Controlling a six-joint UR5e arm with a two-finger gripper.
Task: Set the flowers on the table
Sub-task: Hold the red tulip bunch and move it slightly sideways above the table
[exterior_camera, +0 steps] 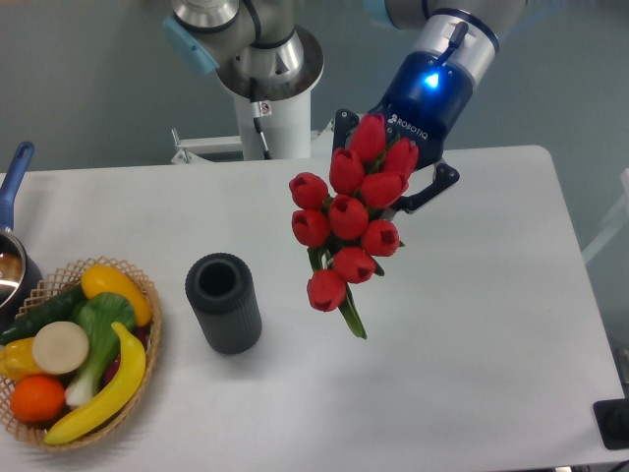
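the end effector grasps the flowers, holding them above the surface, right of a dark vase.

The flowers — red tulip buds bunched on green stems — are held tilted, buds toward the camera, above the white table.
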